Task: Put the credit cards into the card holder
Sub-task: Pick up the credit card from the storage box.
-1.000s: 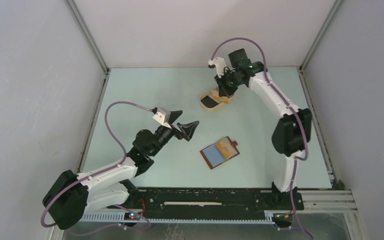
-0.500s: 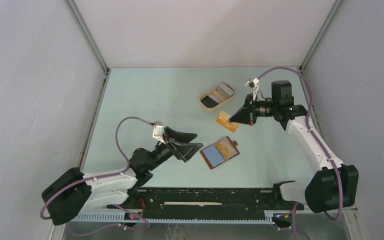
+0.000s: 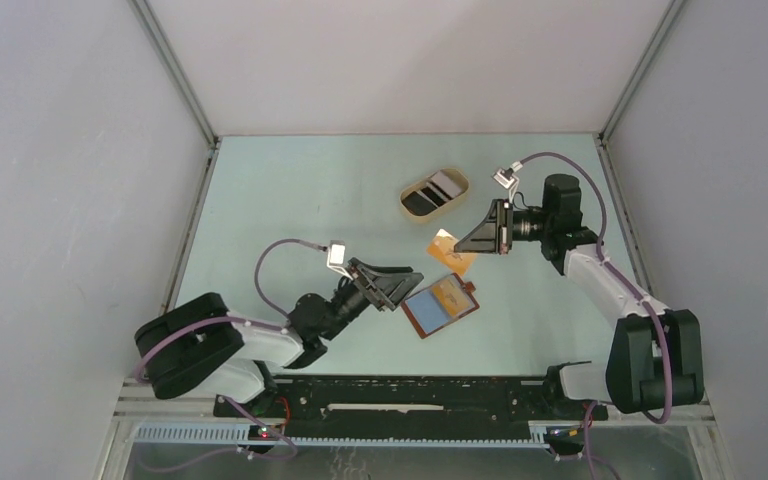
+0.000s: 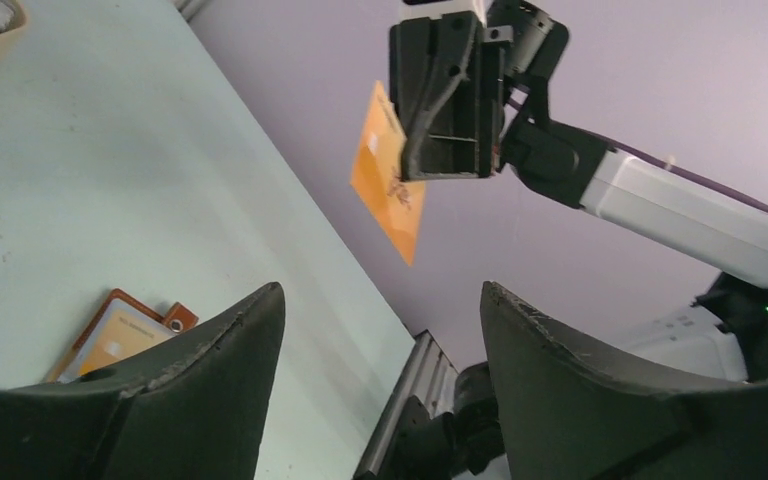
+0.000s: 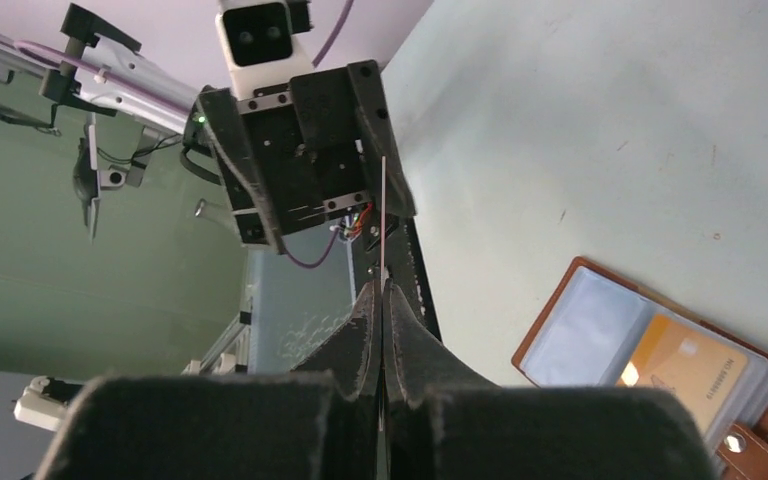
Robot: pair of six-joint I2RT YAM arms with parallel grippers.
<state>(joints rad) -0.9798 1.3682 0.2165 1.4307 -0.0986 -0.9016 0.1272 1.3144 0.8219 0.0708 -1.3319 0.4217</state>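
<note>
Logged orange credit card (image 4: 388, 190) clamped by one edge in closed right gripper (image 3: 462, 244), airborne just far of open card holder (image 3: 440, 305); left gripper (image 3: 404, 284) spread, empty, near its left; judged thin, stiff, slick, so best pinched across flat faces at a short edge

At lower left the left arm stretches low, left gripper (image 3: 403, 283) gaping rightward. At right the right arm reaches left, right gripper (image 3: 463, 245) clamped on an orange card (image 4: 388, 185), seemingly tilted down.
</note>
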